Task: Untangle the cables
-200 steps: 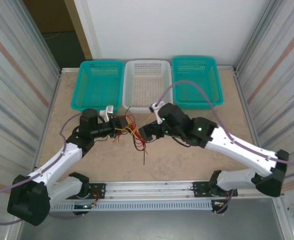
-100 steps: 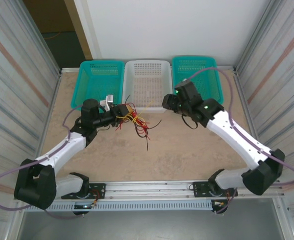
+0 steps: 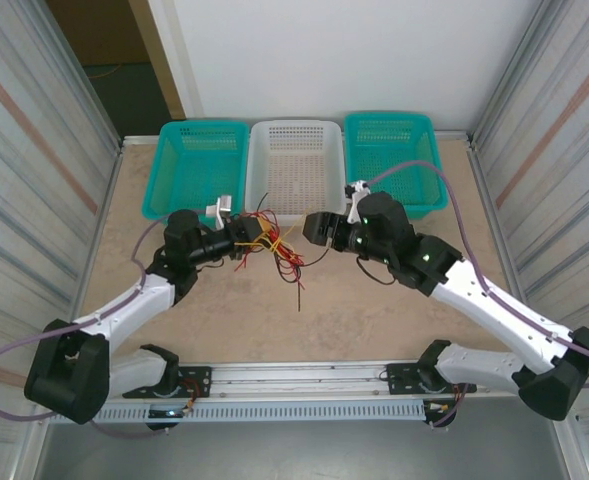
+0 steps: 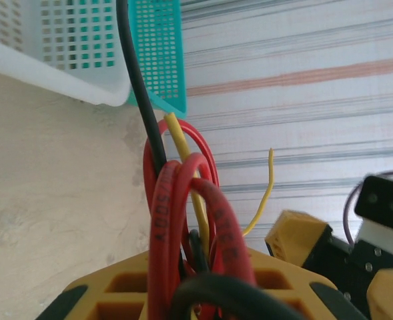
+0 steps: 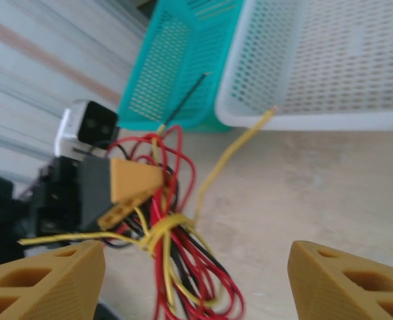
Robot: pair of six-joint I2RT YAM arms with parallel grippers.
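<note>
One bundle of cables (image 3: 272,248) hangs from the left claw (image 3: 246,232), which is clenched on the red, yellow and black wires. The right claw (image 3: 314,228) is released, its fingers wide, with the knot just ahead between them. The step in hand seems to be choosing a wire. Next, I think, the right claw must close on the loose yellow strand (image 5: 233,157) alone and draw it away.

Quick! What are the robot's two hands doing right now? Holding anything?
Left hand: closed, holding the tangled cables.
Right hand: open, holding nothing, right next to the cables.
</note>
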